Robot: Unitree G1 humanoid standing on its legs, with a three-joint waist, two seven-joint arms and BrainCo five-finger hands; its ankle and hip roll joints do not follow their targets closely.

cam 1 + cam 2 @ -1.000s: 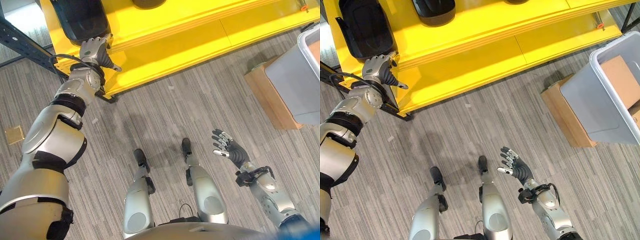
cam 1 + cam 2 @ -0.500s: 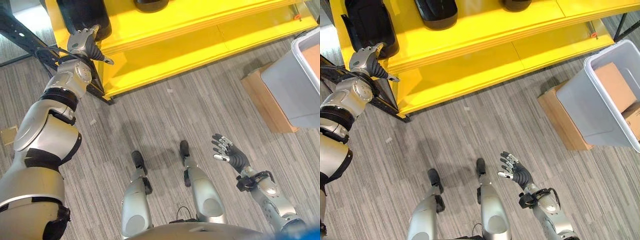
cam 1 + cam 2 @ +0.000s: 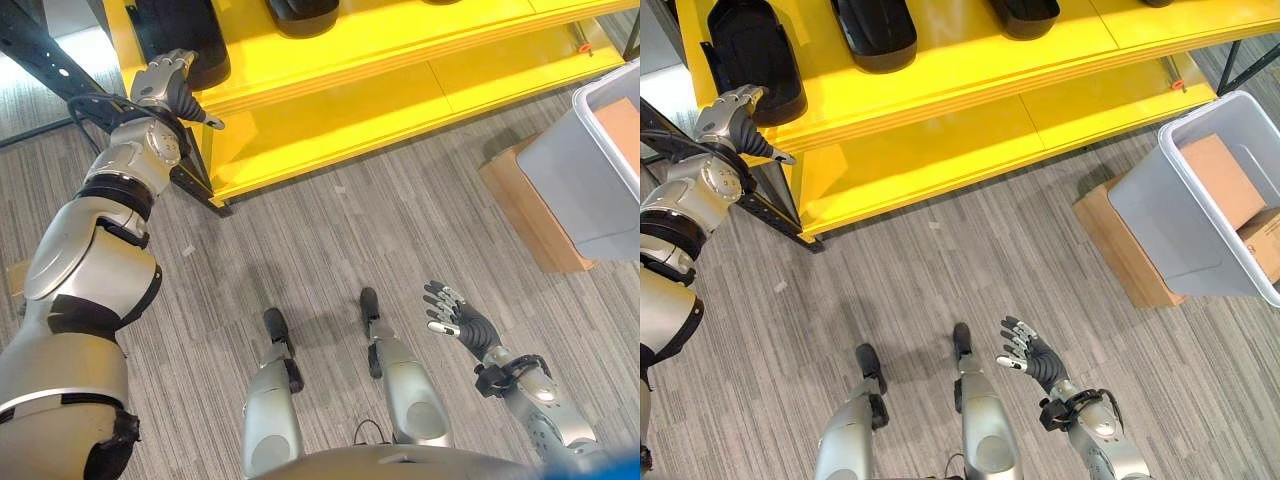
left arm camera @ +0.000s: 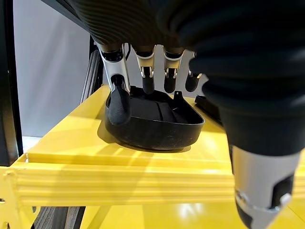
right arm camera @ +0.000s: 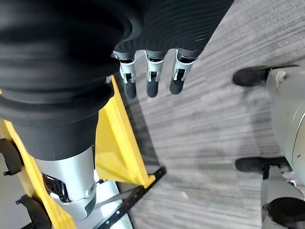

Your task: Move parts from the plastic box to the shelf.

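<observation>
Left hand (image 3: 732, 118): raised at shelf's front left corner, fingers relaxed, holding nothing.
Black part (image 3: 752, 55): lying on shelf (image 3: 970, 75), just past left fingertips, near front edge.
Right hand (image 3: 1032, 352): low over floor (image 3: 940, 270), fingers spread, empty.
Plastic box (image 3: 1200, 215): far right on cardboard base (image 3: 1120, 245), cartons inside, well apart from both hands.
Open room: bare floor between shelf and box.

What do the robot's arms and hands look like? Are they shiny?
Yes, a bit shiny. Both arms are smooth, rounded silver-grey shells with black bands at the joints. The left hand and right hand have slim silver fingers ending in dark tips. A dark ribbed cover, like a bendy black sleeve, wraps the palm and thumb base of each hand.
</observation>
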